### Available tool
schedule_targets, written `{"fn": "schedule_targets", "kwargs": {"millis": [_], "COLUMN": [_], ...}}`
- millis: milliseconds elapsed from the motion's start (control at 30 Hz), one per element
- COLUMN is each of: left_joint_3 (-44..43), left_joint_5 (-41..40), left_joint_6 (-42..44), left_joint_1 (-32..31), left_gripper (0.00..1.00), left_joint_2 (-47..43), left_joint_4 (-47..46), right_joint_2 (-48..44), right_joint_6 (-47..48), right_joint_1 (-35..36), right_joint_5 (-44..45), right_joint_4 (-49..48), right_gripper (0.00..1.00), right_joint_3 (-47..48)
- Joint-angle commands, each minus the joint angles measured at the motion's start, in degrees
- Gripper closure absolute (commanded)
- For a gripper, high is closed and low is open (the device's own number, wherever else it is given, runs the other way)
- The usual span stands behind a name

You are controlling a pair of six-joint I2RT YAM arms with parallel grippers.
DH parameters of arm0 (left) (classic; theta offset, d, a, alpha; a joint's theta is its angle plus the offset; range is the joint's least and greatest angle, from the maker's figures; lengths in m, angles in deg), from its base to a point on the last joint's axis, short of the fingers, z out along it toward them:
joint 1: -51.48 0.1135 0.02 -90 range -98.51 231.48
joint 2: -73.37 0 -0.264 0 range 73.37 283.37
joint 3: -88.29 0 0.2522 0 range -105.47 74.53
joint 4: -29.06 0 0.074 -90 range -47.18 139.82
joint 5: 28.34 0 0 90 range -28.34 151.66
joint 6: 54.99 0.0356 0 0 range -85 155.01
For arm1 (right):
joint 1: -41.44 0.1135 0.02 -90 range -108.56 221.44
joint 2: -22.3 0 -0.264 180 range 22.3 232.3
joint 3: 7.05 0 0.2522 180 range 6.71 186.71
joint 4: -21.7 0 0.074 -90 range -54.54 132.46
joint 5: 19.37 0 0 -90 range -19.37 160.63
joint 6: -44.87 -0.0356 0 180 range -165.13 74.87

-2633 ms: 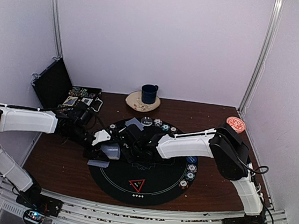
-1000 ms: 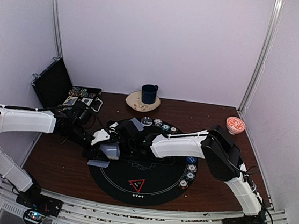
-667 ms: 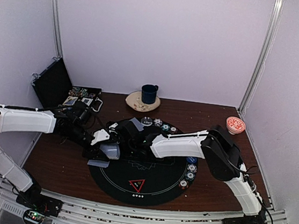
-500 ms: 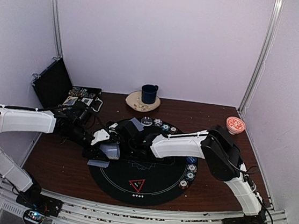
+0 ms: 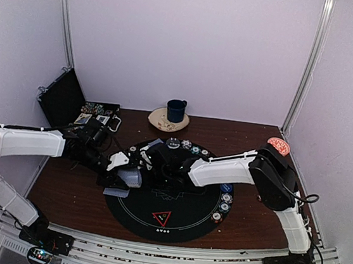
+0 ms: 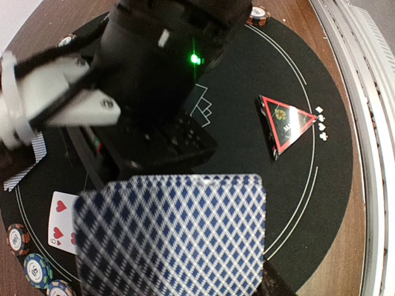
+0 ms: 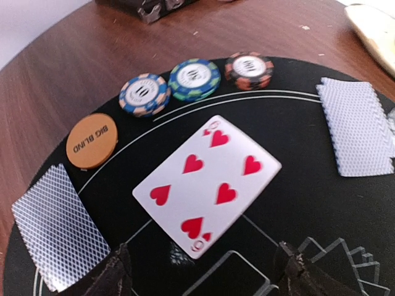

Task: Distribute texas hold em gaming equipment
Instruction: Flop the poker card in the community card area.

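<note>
My left gripper (image 5: 127,176) is shut on a deck of blue-diamond-backed playing cards (image 6: 173,240), held over the left part of the round black mat (image 5: 186,213). My right gripper (image 7: 207,276) stands open just above the mat, its fingertips (image 7: 116,271) wide apart. A face-up six of hearts (image 7: 207,182) lies flat between and ahead of them, touching neither. Beyond it sit three striped chips (image 7: 194,79) and an orange Big Blind button (image 7: 92,140). Face-down cards (image 7: 58,225) lie left and right. The red-edged triangle marker (image 6: 284,122) rests at the mat's near edge.
An open black case (image 5: 71,101) with more chips stands at the back left. A dark blue mug (image 5: 176,110) on a plate sits behind the mat. A red-patterned bowl (image 5: 278,145) is at the back right, partly behind my right elbow. Chips (image 5: 225,198) line the mat's right rim.
The right arm has drawn back a little to the right, and its elbow now covers part of the red bowl. The left arm and its deck have stayed put.
</note>
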Motion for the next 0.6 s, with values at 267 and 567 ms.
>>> {"fn": "schedule_targets", "kwargs": {"millis": [267,567], "left_joint_3": [-1.03,-0.94], "left_joint_5": [0.31,0.27], "left_joint_6": [0.04,0.03], "left_joint_1": [0.27,0.23], "left_gripper": [0.94,0.94], "left_joint_2": [-0.66,-0.59], "left_joint_4": [-2.36,-2.46], "right_joint_2": [-23.97,-27.25], "right_joint_6": [-7.22,-12.72], "right_joint_1": [-3.37,-2.49], "right_joint_5": [-2.91,-18.87], "right_joint_4": [-7.44,-18.25], "right_gripper": [0.09,0.06], "right_joint_3": [-19.41,-25.25]}}
